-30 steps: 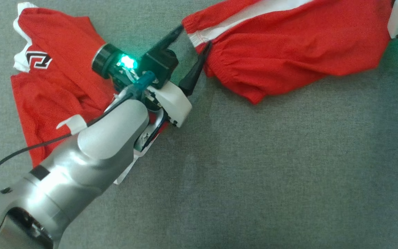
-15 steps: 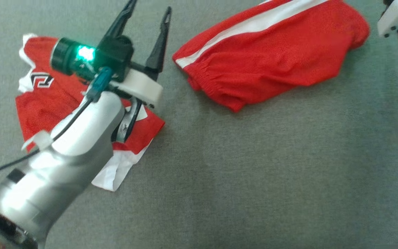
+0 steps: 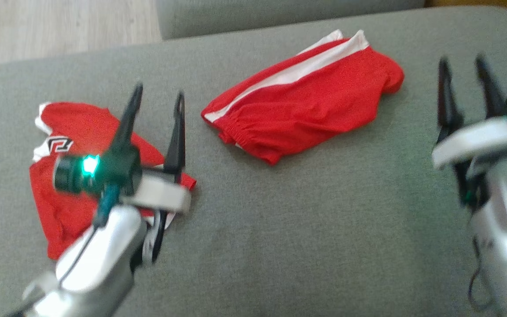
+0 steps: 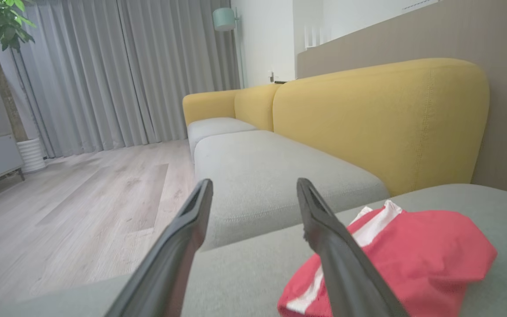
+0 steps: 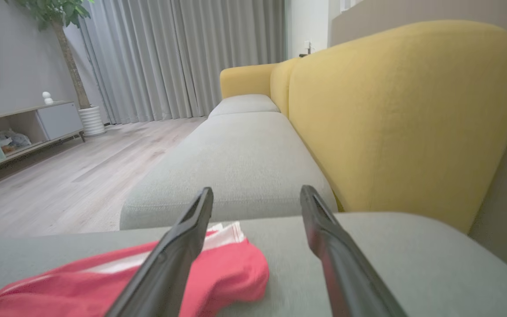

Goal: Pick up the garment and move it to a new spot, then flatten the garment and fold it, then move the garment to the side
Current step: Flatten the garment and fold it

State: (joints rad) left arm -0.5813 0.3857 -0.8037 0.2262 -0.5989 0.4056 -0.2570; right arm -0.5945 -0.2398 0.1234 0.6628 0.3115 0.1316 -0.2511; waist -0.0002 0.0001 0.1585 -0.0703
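Head view: left tool (image 3: 159,90) and right tool (image 3: 462,60) released, empty; red shorts (image 3: 302,97) between them on grey cushion (image 3: 302,220).

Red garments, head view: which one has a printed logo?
The crumpled garment at the left, partly behind the left gripper, with a black-and-white logo near its top corner. The striped garment at centre shows a white band, no logo.

Two red garments lie on one grey cushion (image 3: 302,229): shorts (image 3: 306,110) at one o'clock, jersey (image 3: 66,198) at nine. Two grippers show: left end effector (image 3: 159,90), right end effector (image 3: 461,60).
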